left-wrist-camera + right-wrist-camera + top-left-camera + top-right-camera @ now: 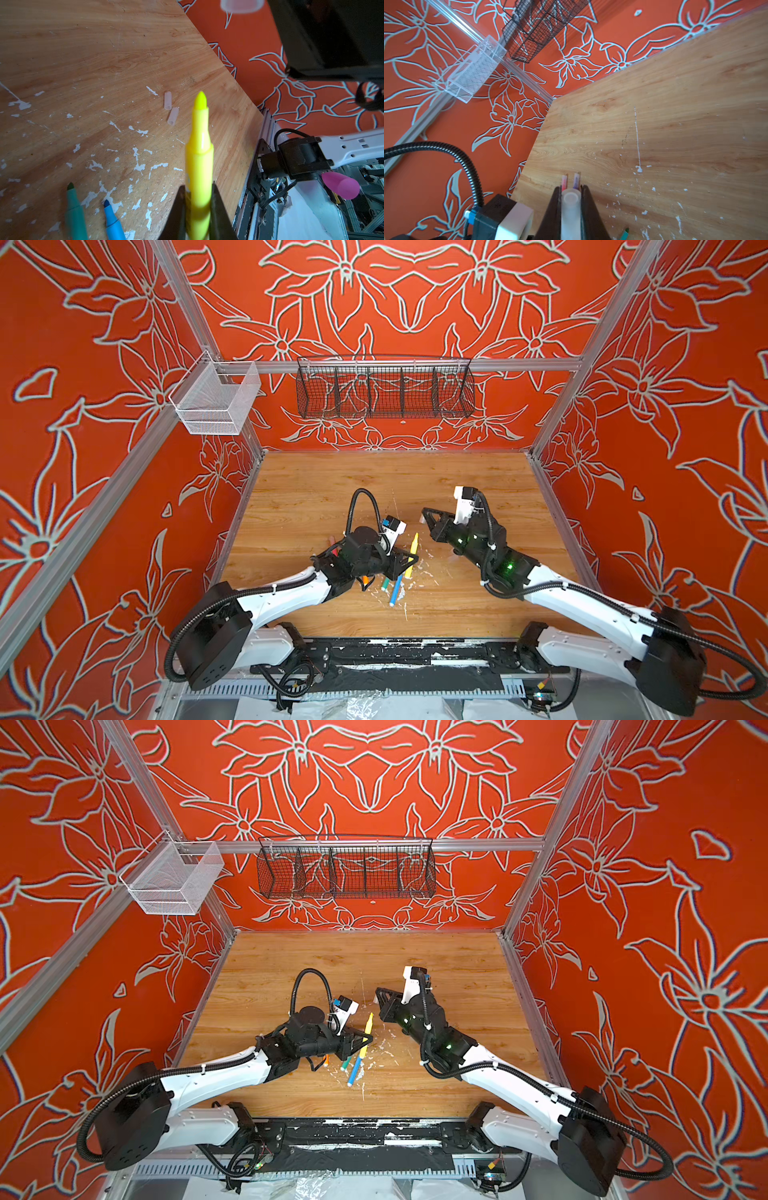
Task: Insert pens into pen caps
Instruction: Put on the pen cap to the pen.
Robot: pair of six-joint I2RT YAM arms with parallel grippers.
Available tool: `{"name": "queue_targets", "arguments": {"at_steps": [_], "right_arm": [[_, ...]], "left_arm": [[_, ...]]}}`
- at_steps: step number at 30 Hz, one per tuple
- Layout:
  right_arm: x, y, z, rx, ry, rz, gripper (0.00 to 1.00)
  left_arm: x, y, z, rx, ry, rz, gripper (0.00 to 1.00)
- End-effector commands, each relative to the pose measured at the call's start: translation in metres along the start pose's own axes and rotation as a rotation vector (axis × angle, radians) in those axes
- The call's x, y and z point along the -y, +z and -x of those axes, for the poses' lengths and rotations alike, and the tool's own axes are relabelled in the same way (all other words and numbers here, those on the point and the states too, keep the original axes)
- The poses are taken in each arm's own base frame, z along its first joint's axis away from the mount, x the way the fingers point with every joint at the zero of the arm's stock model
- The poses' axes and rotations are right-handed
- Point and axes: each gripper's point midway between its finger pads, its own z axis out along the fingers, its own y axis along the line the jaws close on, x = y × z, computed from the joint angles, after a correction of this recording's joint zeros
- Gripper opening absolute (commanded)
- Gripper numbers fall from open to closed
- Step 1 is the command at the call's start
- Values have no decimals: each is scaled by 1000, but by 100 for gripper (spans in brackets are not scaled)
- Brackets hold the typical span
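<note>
Green pen [385, 583] and blue pen [396, 591] are laid flat toward the middle of the front edge of the table [316, 489]. Just beyond, the yellow pen [199, 145] is clamped by its barrel in the left gripper [197, 186]. Farther in, a clear pen cap [570, 205] is pinched in the right gripper [571, 187].

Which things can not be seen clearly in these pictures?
- Orange pen: both top views, mostly under the left arm.
- Pink pen and purple pen: right wrist view, mostly behind the held pen cap.
- Green pen, blue pen: left wrist view, cut by the edge.
</note>
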Motion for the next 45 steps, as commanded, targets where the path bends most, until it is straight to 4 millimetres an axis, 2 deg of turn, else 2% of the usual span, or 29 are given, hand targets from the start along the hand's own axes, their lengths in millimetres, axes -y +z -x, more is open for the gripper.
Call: {"name": "queue_targets", "arguments": {"at_steps": [1, 9, 25, 36, 45], "right_arm": [[-2, 3, -7, 10, 1, 31, 6], [4, 7, -25, -20, 9, 36, 6], [12, 0, -41, -33, 38, 48, 6], [3, -5, -63, -112, 43, 86, 6], [2, 1, -72, -132, -4, 70, 24]], "left_arm": [[11, -3, 18, 47, 29, -35, 0], [7, -4, 18, 55, 26, -7, 0], [-2, -7, 21, 73, 30, 51, 0], [-4, -10, 23, 84, 42, 64, 0], [3, -13, 23, 98, 52, 33, 0]]}}
